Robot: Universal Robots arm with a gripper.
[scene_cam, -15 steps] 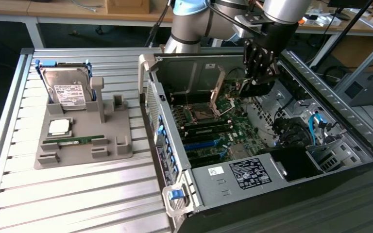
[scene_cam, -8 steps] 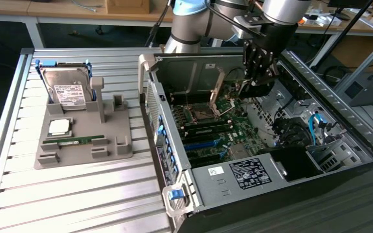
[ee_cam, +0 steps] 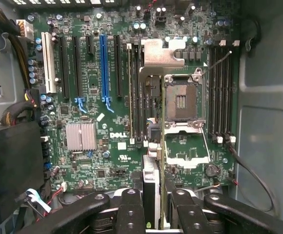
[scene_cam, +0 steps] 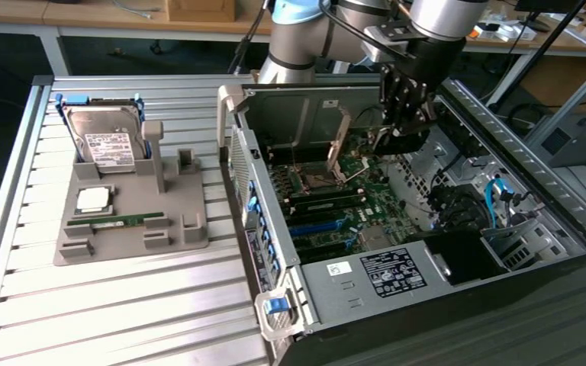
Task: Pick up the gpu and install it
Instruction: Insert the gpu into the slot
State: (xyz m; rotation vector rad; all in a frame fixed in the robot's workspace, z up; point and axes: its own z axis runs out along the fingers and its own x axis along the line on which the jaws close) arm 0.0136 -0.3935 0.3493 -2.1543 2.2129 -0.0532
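The gpu (ee_cam: 151, 187) — a thin green card with a silver edge — sits edge-on between the black tool (ee_cam: 153, 207) fingers, which we see clamped on it above the green motherboard (ee_cam: 112, 122). The exterior view adds the open grey computer case (scene_cam: 395, 274) and the grey parts tray (scene_cam: 135, 210) on the slatted metal table (scene_cam: 120, 305).

Even bright light; glare on table slats (scene_cam: 120, 305); sharp focus.
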